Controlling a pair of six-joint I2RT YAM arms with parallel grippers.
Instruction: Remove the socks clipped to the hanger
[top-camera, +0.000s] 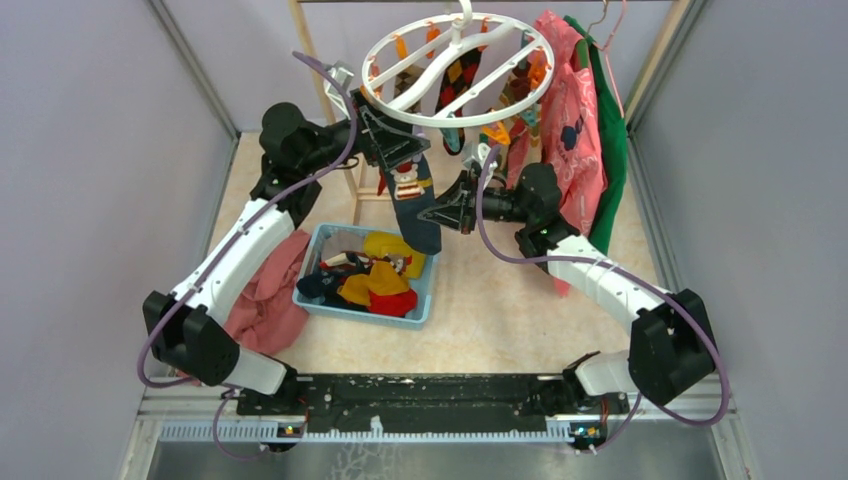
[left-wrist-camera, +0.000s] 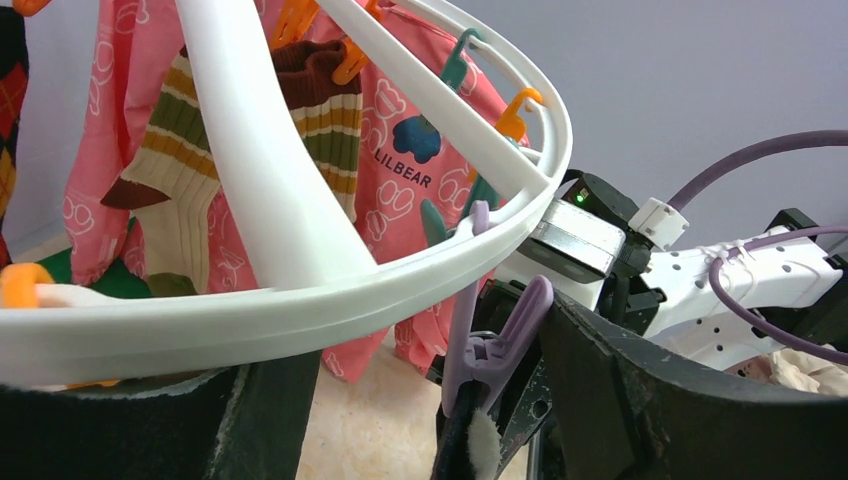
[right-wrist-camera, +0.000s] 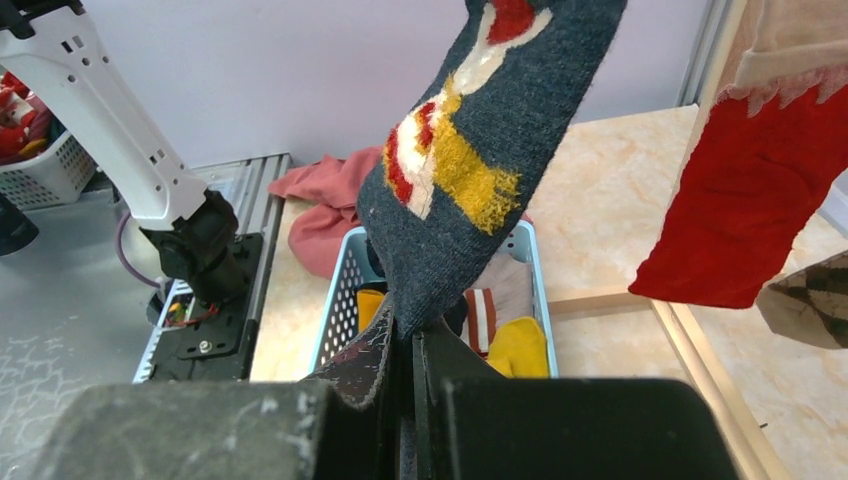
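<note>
The white ring hanger (top-camera: 457, 62) hangs at the back with several socks on orange and teal clips. A navy sock (top-camera: 413, 205) with red, white and yellow marks hangs from a lilac clip (left-wrist-camera: 495, 340) at the ring's near edge. My left gripper (top-camera: 405, 152) is open under the ring (left-wrist-camera: 300, 310), its fingers on either side of the lilac clip, the right finger (left-wrist-camera: 640, 400) touching it. My right gripper (top-camera: 447, 208) is shut on the navy sock's lower end (right-wrist-camera: 470, 120). A striped sock (left-wrist-camera: 185, 190) and a red sock (right-wrist-camera: 750, 200) hang nearby.
A light blue basket (top-camera: 362, 313) with several loose socks sits below the hanger. A pinkish-red cloth heap (top-camera: 270, 295) lies to its left. Pink (top-camera: 570, 100) and green (top-camera: 612, 150) garments hang at the right on a wooden rack. Grey walls enclose the table.
</note>
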